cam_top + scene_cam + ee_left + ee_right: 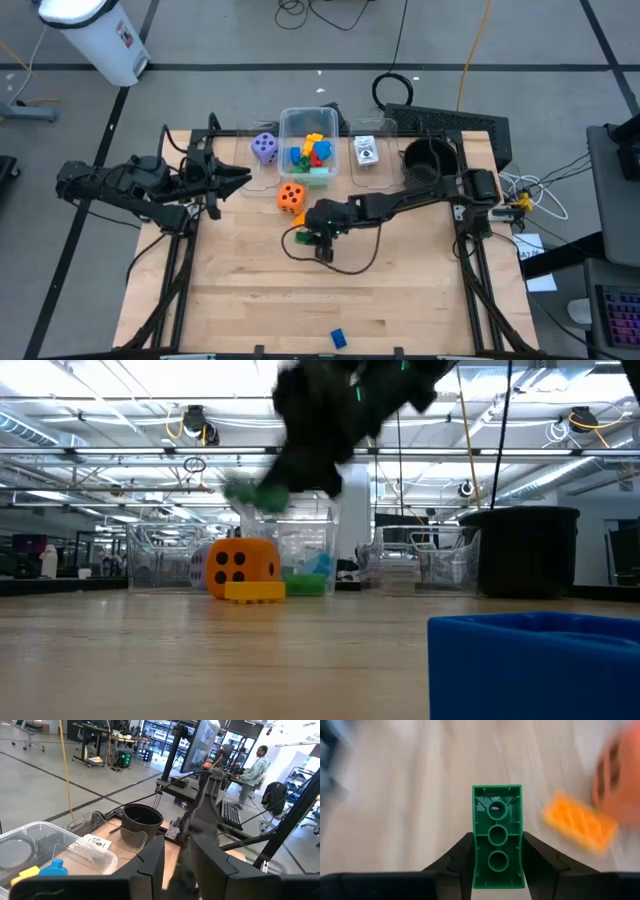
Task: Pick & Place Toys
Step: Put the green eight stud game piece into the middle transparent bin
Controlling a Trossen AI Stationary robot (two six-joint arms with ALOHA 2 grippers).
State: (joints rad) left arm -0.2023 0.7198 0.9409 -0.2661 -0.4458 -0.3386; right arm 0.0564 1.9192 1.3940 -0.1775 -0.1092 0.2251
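The right end effector (498, 851) was clamped on a green block (498, 836) above the surface (300, 290).

In the right wrist view, the two dark fingers (457, 857) pressed against both long sides of the green block, whose hollow underside faced the camera. The block hung clear of the wooden surface, near a yellow-orange block (297, 216) and an orange die (291, 196), both resting in front of the clear tub (308, 148). The tub held further coloured blocks (312, 152). A purple die (264, 148) sat in a clear tray just beside the tub; printed cards (366, 150) lay in a tray on the tub's other side, next to the black pot (430, 158). One blue block (338, 339) lay well apart at the near edge. The left end effector (243, 176) waited beside the purple die, fingers nearly together, grasping nothing.
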